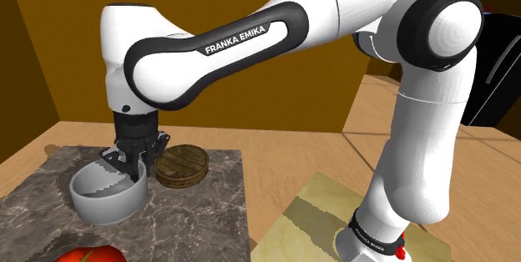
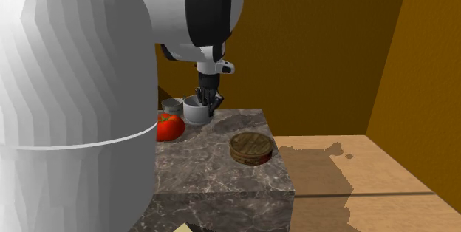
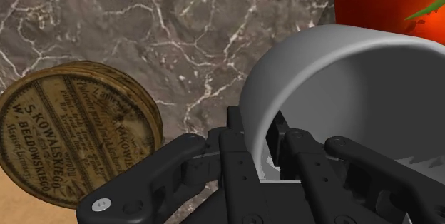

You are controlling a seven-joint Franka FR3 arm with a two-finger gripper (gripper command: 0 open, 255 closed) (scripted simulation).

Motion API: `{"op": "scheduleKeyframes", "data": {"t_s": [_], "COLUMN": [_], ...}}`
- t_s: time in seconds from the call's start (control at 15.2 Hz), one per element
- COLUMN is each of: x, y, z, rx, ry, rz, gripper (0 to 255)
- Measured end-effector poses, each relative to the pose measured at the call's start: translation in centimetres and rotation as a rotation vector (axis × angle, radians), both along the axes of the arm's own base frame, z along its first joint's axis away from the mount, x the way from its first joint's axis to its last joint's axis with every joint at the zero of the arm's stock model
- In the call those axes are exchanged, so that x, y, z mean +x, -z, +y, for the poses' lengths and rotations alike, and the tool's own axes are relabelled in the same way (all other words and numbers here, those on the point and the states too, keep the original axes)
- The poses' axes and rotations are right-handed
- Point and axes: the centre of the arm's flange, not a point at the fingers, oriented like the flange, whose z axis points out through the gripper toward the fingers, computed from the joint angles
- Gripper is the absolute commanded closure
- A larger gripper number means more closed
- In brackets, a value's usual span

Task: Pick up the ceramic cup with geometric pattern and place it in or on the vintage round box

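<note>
the tool [image 3: 263, 153] pinches the wall of the grey cup [image 3: 321, 69], one finger inside.

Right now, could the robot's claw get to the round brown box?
Probably yes: the round box lies close beside the grey cup on the marble top, its lid bare and nothing between. The claw is busy, though, clasping the cup's wall.

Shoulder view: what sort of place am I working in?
Likely a kitchen or similar room at home: a marble counter, a tomato by the cup, a wood floor and ochre walls.
</note>
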Motion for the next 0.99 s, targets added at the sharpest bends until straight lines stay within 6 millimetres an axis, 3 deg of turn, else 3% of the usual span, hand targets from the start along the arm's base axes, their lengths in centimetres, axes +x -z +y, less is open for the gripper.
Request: {"op": "scheduleKeyframes", "data": {"t_s": [0.53,0.79,0.99], "x": [-0.1,1.2,2.3], "y": [-4.2,-4.9,-5.4], "z": [-0.1,-3.7,-7.5], "rx": [0.0,0.0,0.0], "ry": [0.0,0.0,0.001], "rz": [0.0,0.0,0.0], "gripper": [255,255,255]}}
